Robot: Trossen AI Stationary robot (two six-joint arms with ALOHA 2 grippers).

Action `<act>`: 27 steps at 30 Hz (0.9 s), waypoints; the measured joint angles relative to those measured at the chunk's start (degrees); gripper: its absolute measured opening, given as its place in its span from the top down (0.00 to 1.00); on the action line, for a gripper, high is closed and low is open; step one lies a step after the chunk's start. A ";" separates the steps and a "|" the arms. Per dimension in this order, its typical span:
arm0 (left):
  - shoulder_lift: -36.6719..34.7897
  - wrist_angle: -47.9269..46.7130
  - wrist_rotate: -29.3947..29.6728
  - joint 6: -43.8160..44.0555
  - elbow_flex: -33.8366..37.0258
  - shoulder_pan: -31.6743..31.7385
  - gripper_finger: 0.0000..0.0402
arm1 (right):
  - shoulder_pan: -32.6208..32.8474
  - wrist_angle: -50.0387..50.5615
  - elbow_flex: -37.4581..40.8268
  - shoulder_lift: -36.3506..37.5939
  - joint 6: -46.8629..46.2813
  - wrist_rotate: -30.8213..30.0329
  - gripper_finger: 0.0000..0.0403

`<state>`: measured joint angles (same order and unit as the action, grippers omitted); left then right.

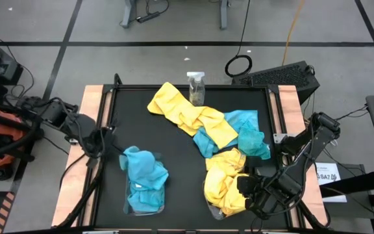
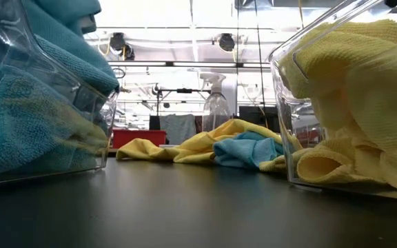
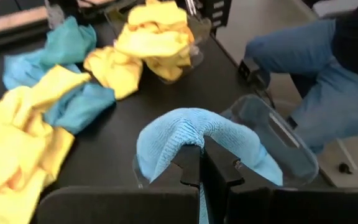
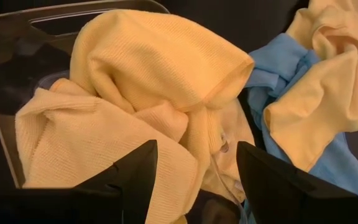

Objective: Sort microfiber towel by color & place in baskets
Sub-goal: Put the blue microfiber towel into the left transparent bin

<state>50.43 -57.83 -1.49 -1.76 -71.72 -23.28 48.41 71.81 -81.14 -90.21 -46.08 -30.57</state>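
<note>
My left gripper (image 3: 201, 149) is shut on a turquoise towel (image 3: 185, 127) over the left clear basket (image 3: 291, 146), which lies near the table's near-left edge (image 1: 141, 207) with more turquoise cloth in it. My right gripper (image 4: 197, 168) is open above the right basket (image 4: 17, 28), which is heaped with yellow towels (image 4: 154, 68). Its fingers stand on either side of the heap's hump. In the high view it sits at the near-right (image 1: 244, 185). A mixed heap of yellow and turquoise towels (image 1: 206, 127) lies spread on the middle of the table. My left gripper pinches a raised fold of the turquoise towel (image 3: 188, 140) between its two shut fingers. The cloth arches over the fingertips and drapes down slack on both sides, its lower parts falling into the basket.
A clear spray bottle (image 1: 196, 88) stands upright at the table's far edge, just behind the towel heap. A person's legs in blue trousers (image 3: 328, 93) are beside the table. Bare black table surface (image 1: 135, 123) lies between the left basket and the heap.
</note>
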 joint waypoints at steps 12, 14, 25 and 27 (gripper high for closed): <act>2.86 13.80 -1.74 1.29 16.55 -0.18 1.00 | -0.01 -0.27 0.00 0.00 0.26 -1.03 0.47; 3.34 16.26 -1.74 1.28 19.31 -0.16 1.00 | -0.01 -0.37 0.00 0.00 0.26 -1.03 0.47; 7.71 30.54 -2.87 6.11 34.30 -0.16 0.99 | -0.01 -1.51 0.02 -0.02 0.26 -1.12 0.47; 8.81 33.18 -2.92 7.29 36.43 -0.16 0.98 | -0.01 -1.57 0.02 -0.02 0.54 -1.54 0.47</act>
<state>59.24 -24.65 -4.40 5.53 -35.29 -23.44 48.40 70.24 -81.12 -90.24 -45.54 -32.10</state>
